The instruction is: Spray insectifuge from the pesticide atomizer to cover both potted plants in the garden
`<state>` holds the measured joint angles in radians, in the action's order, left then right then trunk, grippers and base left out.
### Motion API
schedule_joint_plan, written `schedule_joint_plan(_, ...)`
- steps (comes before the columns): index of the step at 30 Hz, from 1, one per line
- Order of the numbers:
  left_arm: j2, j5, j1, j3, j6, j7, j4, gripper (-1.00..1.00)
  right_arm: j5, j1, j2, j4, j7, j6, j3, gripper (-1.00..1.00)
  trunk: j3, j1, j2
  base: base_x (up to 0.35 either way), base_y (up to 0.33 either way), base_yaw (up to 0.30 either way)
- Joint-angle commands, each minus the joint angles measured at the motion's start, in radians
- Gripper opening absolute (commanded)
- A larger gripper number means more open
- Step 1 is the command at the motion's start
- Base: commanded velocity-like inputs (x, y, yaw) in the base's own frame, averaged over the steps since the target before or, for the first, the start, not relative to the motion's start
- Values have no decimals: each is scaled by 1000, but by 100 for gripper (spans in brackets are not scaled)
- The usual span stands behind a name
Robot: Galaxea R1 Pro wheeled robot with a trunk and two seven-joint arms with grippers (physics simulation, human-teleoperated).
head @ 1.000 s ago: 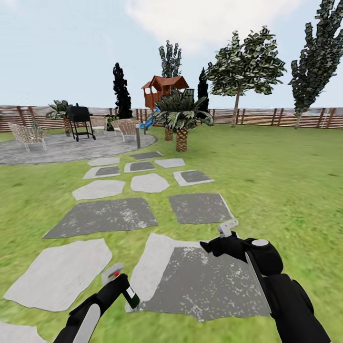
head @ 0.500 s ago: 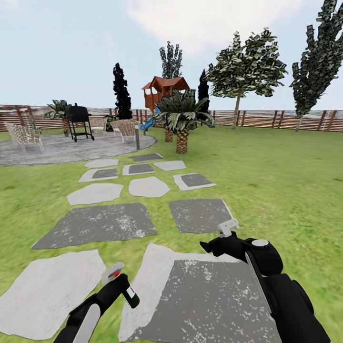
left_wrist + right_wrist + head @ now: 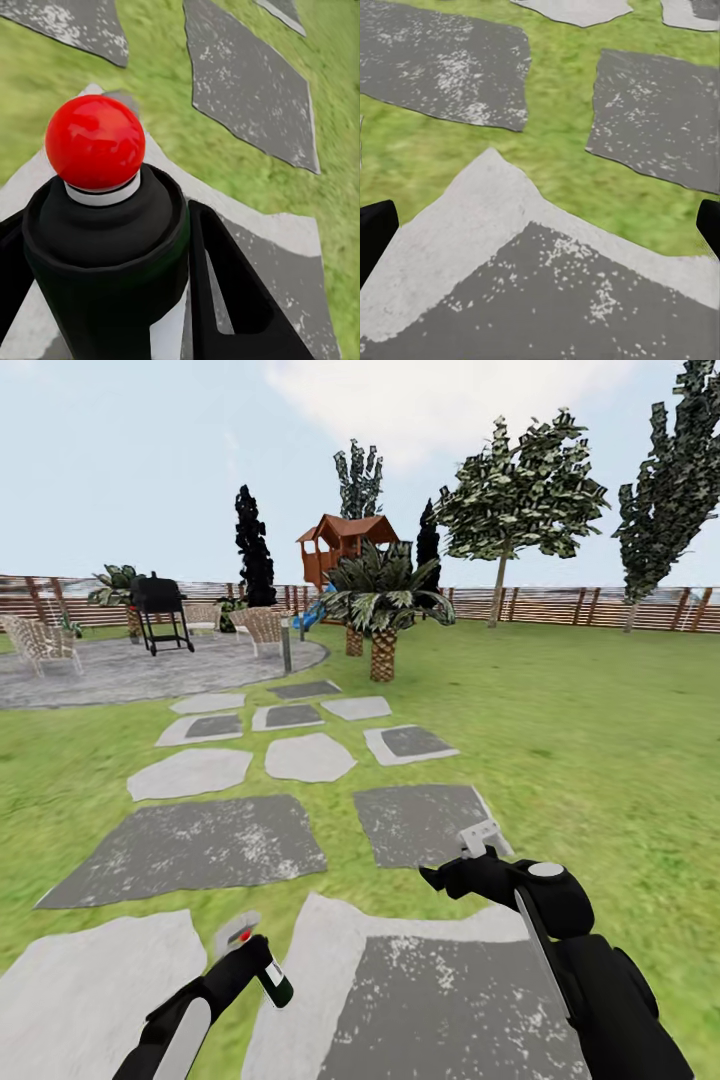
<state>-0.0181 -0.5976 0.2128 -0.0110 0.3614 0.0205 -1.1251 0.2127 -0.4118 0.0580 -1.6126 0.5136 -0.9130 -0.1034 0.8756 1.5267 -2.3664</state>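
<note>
Dark green pesticide atomizer with red tip, grey speckled stepping stones, green lawn.

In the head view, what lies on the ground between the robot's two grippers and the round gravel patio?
Head view: flat grey stepping stones set in green lawn run from the grippers to the patio; nothing stands on them.

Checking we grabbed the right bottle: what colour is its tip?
Red, on the spray bottle; clearest in the left wrist view.

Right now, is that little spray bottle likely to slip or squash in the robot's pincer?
Probably not. The spray bottle looks like hard plastic, so it should stay stiff. The left pincer clamps its dark body on both sides. Its glossy round red tip looks slippery, though.
</note>
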Motion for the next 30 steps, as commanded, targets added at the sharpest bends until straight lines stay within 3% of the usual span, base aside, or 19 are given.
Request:
schedule_joint_plan(1, 0, -7, 0, -1, 5, 1, -1, -100, 11, -1, 0, 1, 7, -2, -2, 100, 1, 0, 0, 338, 0, 0)
schedule_joint_plan(12, 0, -7, 0, 0, 5, 1, -1, -100, 11, -1, 0, 4, 7, -1, -2, 100, 1, 0, 0, 338, 0, 0)
schedule_joint_plan(18, 4, 20, -1, 23, -7, -10, 21, -100, 7, 16, -30, 11, -2, 25, -6, 100, 1, 0, 0, 0, 0, 0)
schedule_joint_plan(30, 10, 14, -6, 17, -6, -4, 15, -100, 8, 10, -29, 12, 3, 19, -6, 100, 1, 0, 0, 5, 0, 0)
